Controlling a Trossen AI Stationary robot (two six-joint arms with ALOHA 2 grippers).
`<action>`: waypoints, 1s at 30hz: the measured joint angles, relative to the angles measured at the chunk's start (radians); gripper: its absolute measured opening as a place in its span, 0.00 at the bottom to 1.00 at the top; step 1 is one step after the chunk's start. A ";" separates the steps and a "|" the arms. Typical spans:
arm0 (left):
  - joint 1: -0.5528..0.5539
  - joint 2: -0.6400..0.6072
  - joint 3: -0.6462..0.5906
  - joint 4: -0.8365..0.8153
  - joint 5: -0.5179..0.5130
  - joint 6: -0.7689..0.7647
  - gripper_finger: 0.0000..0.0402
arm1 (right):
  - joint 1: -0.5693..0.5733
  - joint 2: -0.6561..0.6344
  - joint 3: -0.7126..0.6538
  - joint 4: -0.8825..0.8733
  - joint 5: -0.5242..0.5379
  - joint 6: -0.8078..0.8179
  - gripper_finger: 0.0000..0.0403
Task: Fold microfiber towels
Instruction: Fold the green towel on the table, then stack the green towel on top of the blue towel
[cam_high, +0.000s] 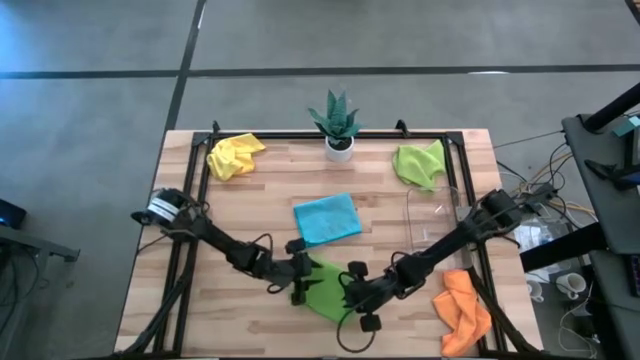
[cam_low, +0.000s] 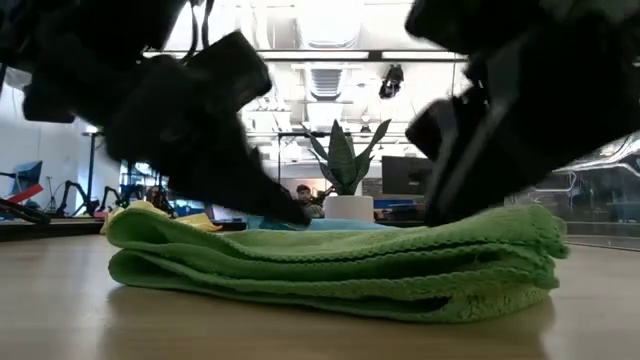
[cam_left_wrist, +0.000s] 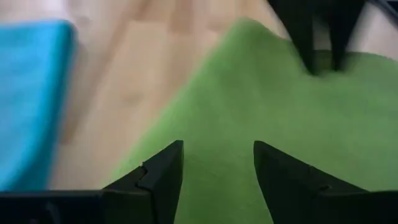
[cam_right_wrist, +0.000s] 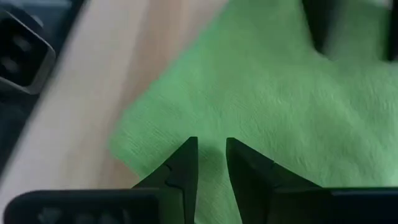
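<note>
A lime green towel (cam_high: 324, 288) lies folded in several layers (cam_low: 340, 265) on the table near its front edge, between my two grippers. My left gripper (cam_high: 301, 278) comes in from the left and stands open over the towel's left part (cam_left_wrist: 217, 146). From the right, my right gripper (cam_high: 353, 290) stands with a narrow gap between its fingers (cam_right_wrist: 211, 142) over the towel, near a corner. The light blue towel lies folded; the other towels lie loose: yellow (cam_high: 235, 155), a second lime green one (cam_high: 420, 163) and orange (cam_high: 463, 310). My left gripper slants down from the table's left. In the low view its fingertip (cam_low: 293, 212) reaches the top layer of the green towel; whether it touches I cannot tell. My right gripper slants down from the table's right to the towel's top (cam_low: 440, 212). Whether it touches I cannot tell.
A potted plant (cam_high: 337, 125) stands at the far edge in the middle. A clear plastic tray (cam_high: 435, 212) sits right of the blue towel. Bare wood shows at the left (cam_high: 190, 270).
</note>
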 joint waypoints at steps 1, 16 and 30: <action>-0.008 0.001 0.002 -0.011 0.026 -0.021 0.45 | -0.006 0.000 -0.001 -0.021 0.001 -0.003 0.19; -0.174 -0.022 0.009 -0.285 -0.205 -0.348 0.45 | -0.148 -0.002 0.041 -0.255 0.008 -0.246 0.19; -0.073 -0.250 0.018 -0.466 -0.314 -0.180 0.46 | -0.195 -0.035 0.216 -0.532 0.032 -0.076 0.31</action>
